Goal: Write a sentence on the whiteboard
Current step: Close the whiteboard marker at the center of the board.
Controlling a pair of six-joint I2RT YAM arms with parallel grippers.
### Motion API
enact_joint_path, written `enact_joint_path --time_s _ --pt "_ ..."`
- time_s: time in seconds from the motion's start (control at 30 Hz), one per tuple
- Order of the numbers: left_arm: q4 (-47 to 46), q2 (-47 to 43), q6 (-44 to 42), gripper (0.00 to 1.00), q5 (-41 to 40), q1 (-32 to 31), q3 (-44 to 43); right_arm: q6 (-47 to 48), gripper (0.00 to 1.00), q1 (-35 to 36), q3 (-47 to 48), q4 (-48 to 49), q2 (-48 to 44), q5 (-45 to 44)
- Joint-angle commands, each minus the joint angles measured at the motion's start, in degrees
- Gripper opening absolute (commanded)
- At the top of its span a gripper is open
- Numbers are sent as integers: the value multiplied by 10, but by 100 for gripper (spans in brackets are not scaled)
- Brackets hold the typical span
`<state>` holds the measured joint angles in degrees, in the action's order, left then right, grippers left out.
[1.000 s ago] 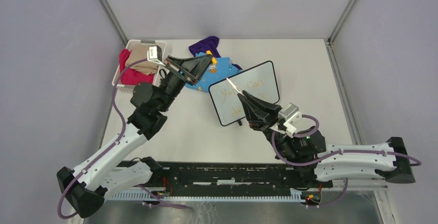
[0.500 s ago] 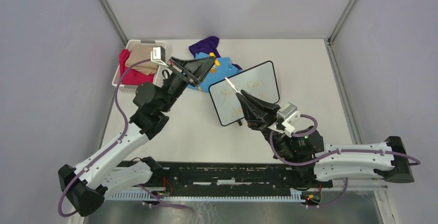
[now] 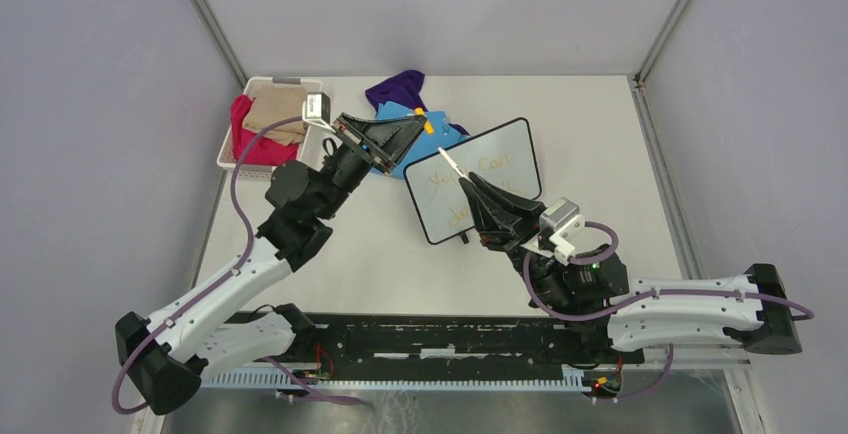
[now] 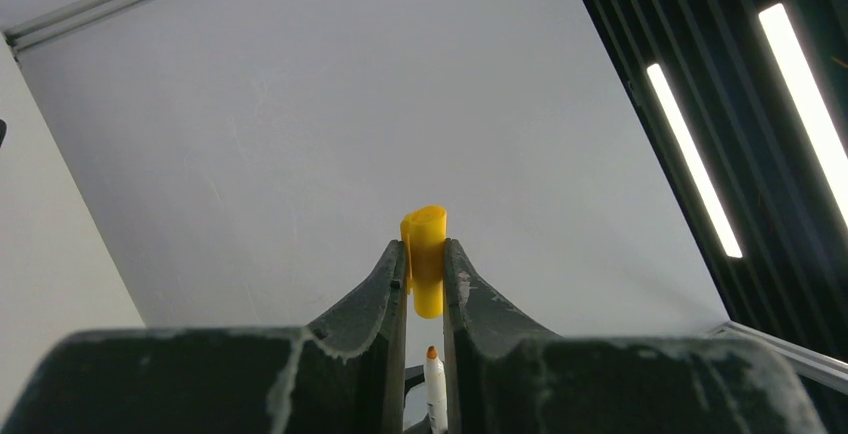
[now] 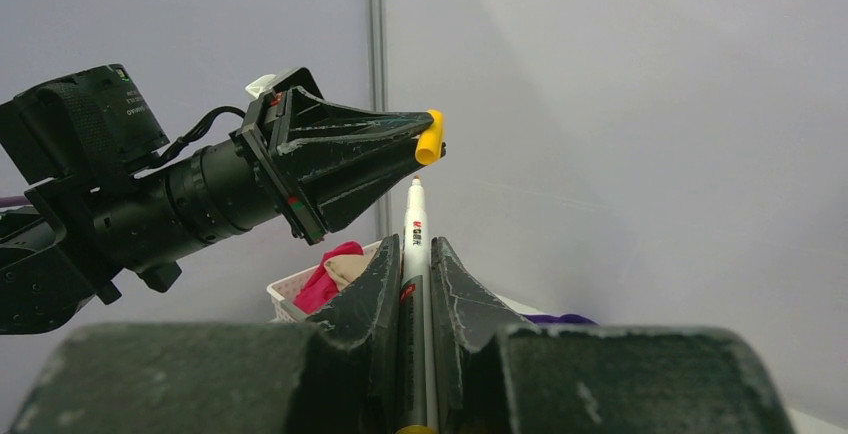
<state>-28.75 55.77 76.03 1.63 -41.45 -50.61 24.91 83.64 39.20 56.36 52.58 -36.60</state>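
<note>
Left wrist: scuffed black left gripper [image 4: 425,256] pinching smooth yellow tubular cap [image 4: 425,229].

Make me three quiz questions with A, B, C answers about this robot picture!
1. Where on the table is the basket?
A. near right corner
B. middle
C. far left corner

2. What colour is the cap in the left gripper?
A. yellow
B. green
C. red

3. The marker in the right gripper is:
A. capped
B. uncapped
C. lying on the table

Answers:
1 C, the top view shows it at the far left corner.
2 A, the left wrist view shows yellow pinched between the fingers.
3 B, its bare tip sticks out past the fingers.
</note>
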Motion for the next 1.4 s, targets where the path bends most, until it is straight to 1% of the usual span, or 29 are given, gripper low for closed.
enact_joint_path --time_s 0.0,0.6,1.37 --pt "-28 -1 18 2 -3 -8 1 5 0 3 23 25 -3 -10" --pt "-28 -3 12 2 -7 -24 5 8 0 3 24 27 -5 -13" --pt "-27 0 9 2 -5 -29 9 14 0 3 23 30 -4 -18"
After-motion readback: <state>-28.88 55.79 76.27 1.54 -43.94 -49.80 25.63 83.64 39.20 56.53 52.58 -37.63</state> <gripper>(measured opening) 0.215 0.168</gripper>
